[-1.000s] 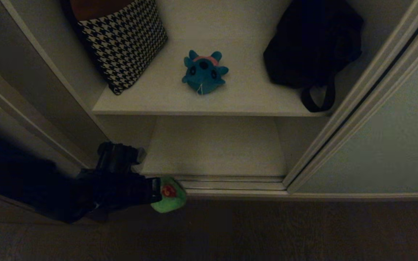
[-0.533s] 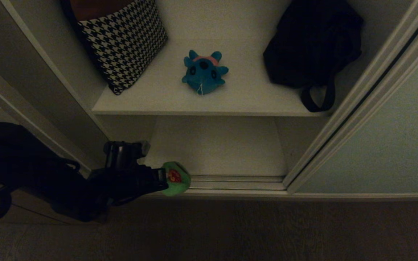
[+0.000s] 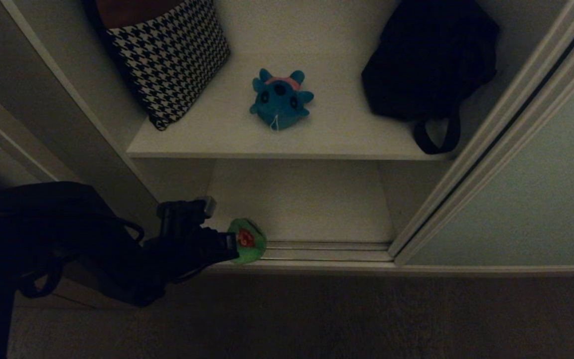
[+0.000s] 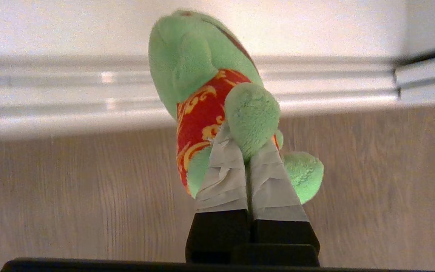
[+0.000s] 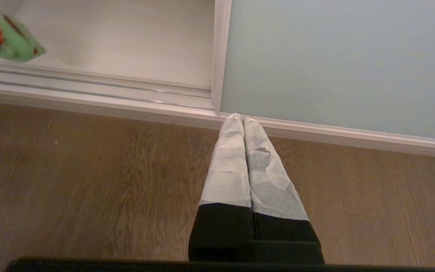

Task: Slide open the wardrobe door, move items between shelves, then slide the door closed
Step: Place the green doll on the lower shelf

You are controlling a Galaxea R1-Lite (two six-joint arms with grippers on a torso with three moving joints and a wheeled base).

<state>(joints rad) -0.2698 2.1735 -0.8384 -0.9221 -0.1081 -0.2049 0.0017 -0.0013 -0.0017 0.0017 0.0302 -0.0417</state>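
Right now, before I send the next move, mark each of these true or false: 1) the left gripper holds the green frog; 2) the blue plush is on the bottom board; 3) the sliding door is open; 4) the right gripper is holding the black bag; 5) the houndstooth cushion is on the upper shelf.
1) True. The left gripper is shut on the green frog, at the front edge of the bottom board.
2) False. The blue plush sits on the upper shelf.
3) True. The sliding door is slid to the right, the inside exposed.
4) False. The right gripper is shut and empty above the floor; the black bag rests on the upper shelf.
5) True. The houndstooth cushion leans at its left end.
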